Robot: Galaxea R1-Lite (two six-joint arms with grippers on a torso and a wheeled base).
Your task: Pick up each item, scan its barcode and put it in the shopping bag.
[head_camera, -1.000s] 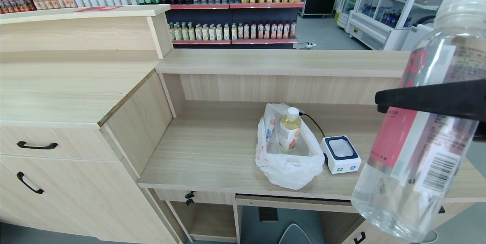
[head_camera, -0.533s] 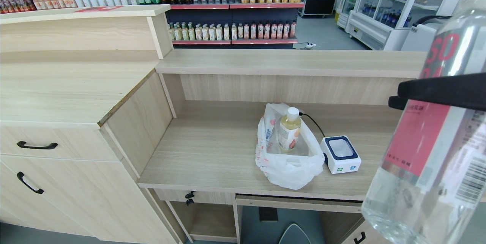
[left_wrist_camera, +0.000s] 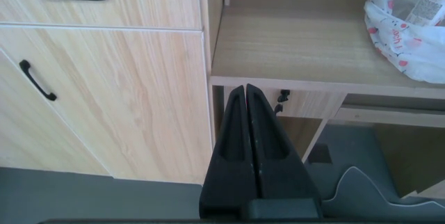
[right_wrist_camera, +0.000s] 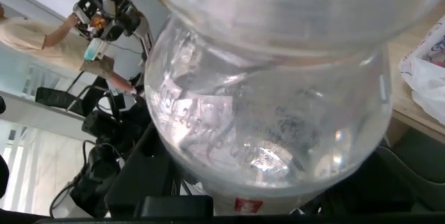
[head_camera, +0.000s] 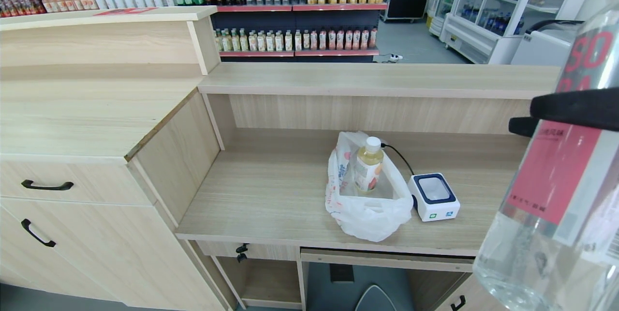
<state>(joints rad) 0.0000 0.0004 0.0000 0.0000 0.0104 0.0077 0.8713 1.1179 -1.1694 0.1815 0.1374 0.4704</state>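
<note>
Clear bottle [head_camera: 556, 195]: transparent plastic, pink-and-white label, large red lettering cut off at frame edge; contents appear to be colourless liquid. Held aloft near head camera, right of counter [head_camera: 271, 195], pinched by right gripper [head_camera: 575, 108]. Left gripper [left_wrist_camera: 245, 92]: fingers pressed together, low beside cabinet [left_wrist_camera: 104, 92]. Shopping bag [head_camera: 367, 214]: thin white printed plastic, on wood-grain counter; yellowish white-capped bottle [head_camera: 369, 166] upright inside. White boxy scanner [head_camera: 434, 196] just beside bag.

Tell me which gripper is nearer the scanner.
Right. The right gripper, gripping the clear bottle, is raised off the scanner's right; the left gripper sits low before the cabinet.
</note>
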